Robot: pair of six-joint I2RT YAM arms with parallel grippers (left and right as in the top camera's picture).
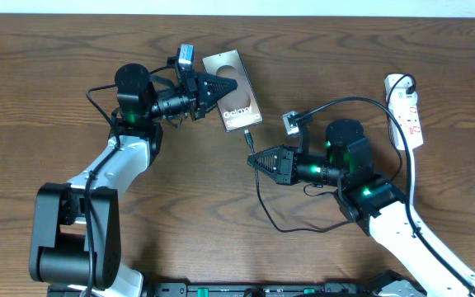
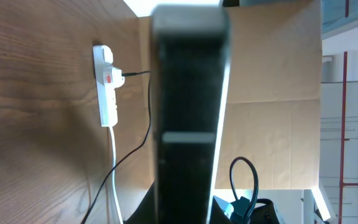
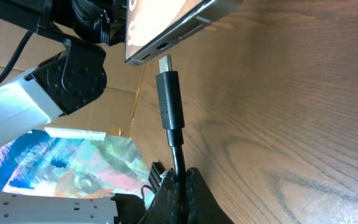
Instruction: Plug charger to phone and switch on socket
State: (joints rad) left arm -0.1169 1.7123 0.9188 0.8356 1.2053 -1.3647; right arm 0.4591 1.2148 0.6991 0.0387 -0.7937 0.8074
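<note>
The phone (image 1: 232, 92) is held up over the table's upper middle, with "Galaxy" lettering on top. My left gripper (image 1: 218, 87) is shut on the phone's left edge; in the left wrist view the phone (image 2: 188, 112) fills the centre as a dark slab. My right gripper (image 1: 258, 161) is shut on the charger cable just behind the plug (image 1: 251, 140). In the right wrist view the plug tip (image 3: 166, 64) points at the phone's port edge (image 3: 166, 45), a small gap apart. The white socket (image 1: 406, 109) lies at the far right, with the charger plugged into its top end.
The charger's black cable (image 1: 287, 223) loops across the table under my right arm. The socket's white cord (image 1: 411, 186) runs down the right side. The socket also shows in the left wrist view (image 2: 106, 84). Cardboard stands beyond the table edge.
</note>
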